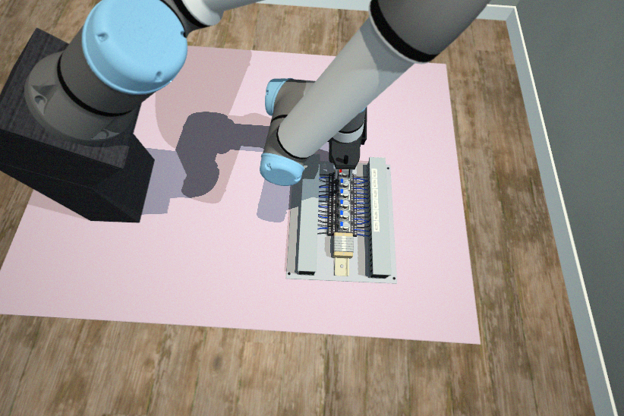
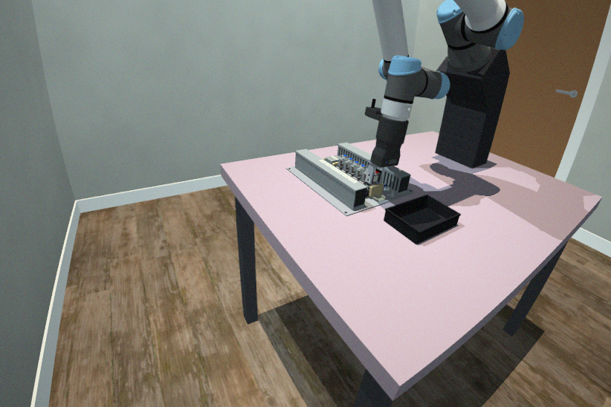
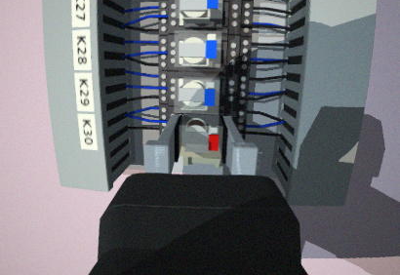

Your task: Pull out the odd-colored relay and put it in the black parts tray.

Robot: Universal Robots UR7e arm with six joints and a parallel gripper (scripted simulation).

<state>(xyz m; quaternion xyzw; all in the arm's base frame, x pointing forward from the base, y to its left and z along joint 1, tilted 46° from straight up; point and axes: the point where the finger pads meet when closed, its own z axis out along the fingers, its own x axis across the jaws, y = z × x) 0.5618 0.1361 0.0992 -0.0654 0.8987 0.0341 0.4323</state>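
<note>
The grey relay panel (image 1: 307,234) (image 2: 325,177) (image 3: 58,98) lies flat on the pink table (image 1: 156,254) (image 2: 356,285). Its middle row holds several relays with blue buttons (image 1: 343,200) (image 3: 211,46) and, at the end nearest the arm, one relay with a red button (image 3: 214,142) (image 1: 341,170). My gripper (image 3: 200,130) (image 1: 341,166) (image 2: 382,165) points down over that end, its top leaning toward the robot's base, and is shut on the red-button relay, one finger on each side. The black parts tray (image 2: 400,227) stands empty beside the panel; it does not show in the top view.
The robot's dark base block (image 1: 52,150) (image 2: 473,122) stands at the table's far corner. White labels K25 to K30 run along one wire duct. A beige block (image 1: 341,265) sits at the panel's other end. The arm's links hang over the table.
</note>
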